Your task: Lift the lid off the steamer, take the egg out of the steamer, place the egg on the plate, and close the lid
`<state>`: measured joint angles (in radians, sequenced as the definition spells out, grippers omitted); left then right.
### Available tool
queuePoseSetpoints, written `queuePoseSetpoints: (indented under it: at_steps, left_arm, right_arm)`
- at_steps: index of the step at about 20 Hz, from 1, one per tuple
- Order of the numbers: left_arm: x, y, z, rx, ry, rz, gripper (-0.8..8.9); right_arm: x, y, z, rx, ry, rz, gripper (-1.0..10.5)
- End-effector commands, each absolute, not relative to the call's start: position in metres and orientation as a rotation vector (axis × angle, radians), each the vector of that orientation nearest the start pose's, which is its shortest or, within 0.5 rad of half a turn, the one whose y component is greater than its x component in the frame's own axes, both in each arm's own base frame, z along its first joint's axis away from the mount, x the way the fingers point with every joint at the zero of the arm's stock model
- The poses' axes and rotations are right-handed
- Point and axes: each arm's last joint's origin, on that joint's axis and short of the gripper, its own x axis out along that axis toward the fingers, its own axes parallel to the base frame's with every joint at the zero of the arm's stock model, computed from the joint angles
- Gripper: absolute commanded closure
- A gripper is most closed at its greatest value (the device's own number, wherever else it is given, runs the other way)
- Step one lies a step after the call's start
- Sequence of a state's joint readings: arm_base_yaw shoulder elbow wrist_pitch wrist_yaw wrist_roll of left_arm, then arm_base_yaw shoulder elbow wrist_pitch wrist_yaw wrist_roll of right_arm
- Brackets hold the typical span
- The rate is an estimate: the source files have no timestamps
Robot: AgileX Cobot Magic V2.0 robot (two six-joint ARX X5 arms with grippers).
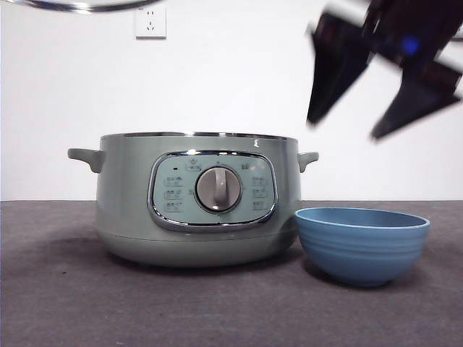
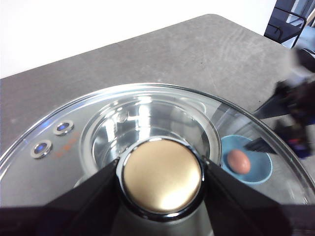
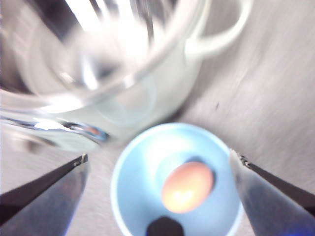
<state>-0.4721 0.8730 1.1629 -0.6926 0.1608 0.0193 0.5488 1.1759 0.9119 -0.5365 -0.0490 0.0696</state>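
The steamer point(image 1: 130, 195) stands uncovered at mid-table. My left gripper point(image 2: 161, 172) is shut on the lid's knob point(image 2: 161, 184) and holds the glass lid point(image 2: 49, 162) high above the pot; only the lid's chrome rim point(image 1: 79, 6) shows in the front view. Through the glass I see the steamer's shiny inner pot point(image 2: 147, 123). The egg point(image 3: 187, 187) lies inside the blue plate point(image 1: 362, 246), just right of the steamer. My right gripper point(image 1: 347, 126) hangs open above the plate, blurred, with nothing between its jaws.
A white wall with a socket point(image 1: 150, 22) stands behind the table. The grey table top point(image 1: 58, 303) runs in front of and to both sides of the pot. The steamer's side handle point(image 3: 221, 34) is close to the plate.
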Motion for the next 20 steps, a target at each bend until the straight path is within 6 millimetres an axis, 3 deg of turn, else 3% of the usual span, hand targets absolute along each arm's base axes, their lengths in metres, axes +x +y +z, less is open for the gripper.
queuePoseSetpoints:
  at_steps: [1, 5, 10, 14, 20]
  left_arm:
    - [0.157, -0.086, 0.399, 0.081, 0.329, -0.664, 8.21]
    - [0.199, -0.108, 0.384, 0.099, 0.334, -0.667, 8.21]
    - [0.245, -0.132, 0.357, 0.108, 0.358, -0.671, 8.21]
    - [0.271, -0.150, 0.333, 0.115, 0.384, -0.678, 8.21]
    - [0.293, -0.166, 0.307, 0.120, 0.404, -0.688, 8.21]
  right_arm:
    - [0.178, 0.111, 0.298, -0.088, 0.696, 0.542, 4.6]
    - [0.133, 0.083, 0.334, -0.002, 0.513, 0.552, 4.6]
    - [0.096, 0.060, 0.347, 0.047, 0.430, 0.557, 4.6]
    - [0.091, 0.057, 0.345, 0.057, 0.450, 0.553, 4.6]
    - [0.091, 0.057, 0.345, 0.056, 0.455, 0.552, 4.6]
